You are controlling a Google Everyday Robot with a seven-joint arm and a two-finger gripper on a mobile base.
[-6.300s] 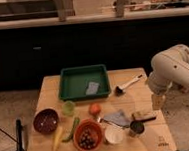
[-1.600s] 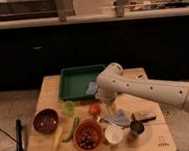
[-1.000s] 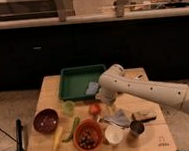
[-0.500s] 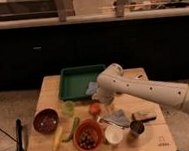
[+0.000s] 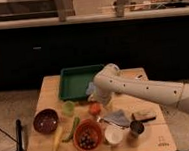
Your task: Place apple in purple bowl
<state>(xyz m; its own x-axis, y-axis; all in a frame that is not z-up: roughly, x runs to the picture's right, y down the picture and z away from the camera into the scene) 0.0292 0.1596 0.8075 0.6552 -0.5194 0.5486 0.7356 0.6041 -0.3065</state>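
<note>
The apple is a small red-orange fruit resting on the wooden table, just in front of the green tray. The purple bowl sits empty near the table's left edge, well to the left of the apple. My gripper hangs at the end of the white arm that reaches in from the right. It is directly above and behind the apple, very close to it. Whether it touches the apple is hidden.
A green tray lies at the back. A green cup, a banana, a green vegetable, an orange bowl with dark berries, a white bowl, a dark cup and a grey cloth crowd the front.
Since 6.3 s ago the arm has swung from the table's right side to over the apple. Over the last second it has barely moved. The apple has stayed put.
</note>
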